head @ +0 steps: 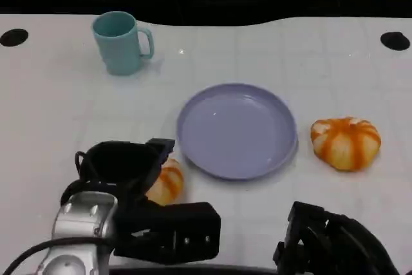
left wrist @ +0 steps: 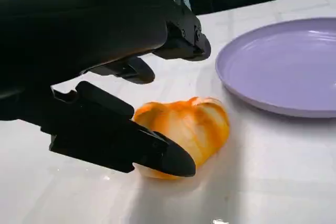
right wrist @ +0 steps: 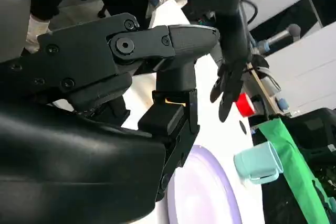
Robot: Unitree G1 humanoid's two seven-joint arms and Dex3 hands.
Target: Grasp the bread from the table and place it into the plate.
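A round orange-and-white bread (head: pixel 166 183) lies on the white table just left of the lilac plate (head: pixel 237 131). My left hand (head: pixel 129 167) is over it and partly covers it. In the left wrist view the bread (left wrist: pixel 194 127) rests on the table, with the thumb (left wrist: pixel 168 158) against its near side and the other fingers (left wrist: pixel 178 40) spread above it, apart from it. A second, larger bread (head: pixel 346 143) lies right of the plate. My right hand (head: pixel 328 243) is at the front right, holding nothing, its fingers (right wrist: pixel 173 40) nearly closed.
A teal mug (head: pixel 121 42) stands at the back left, well away from the plate. The plate (left wrist: pixel 283 66) holds nothing. The right wrist view shows the mug (right wrist: pixel 257 163), the plate's rim (right wrist: pixel 205 192) and a person's gloved hand (right wrist: pixel 37 27) beyond the table.
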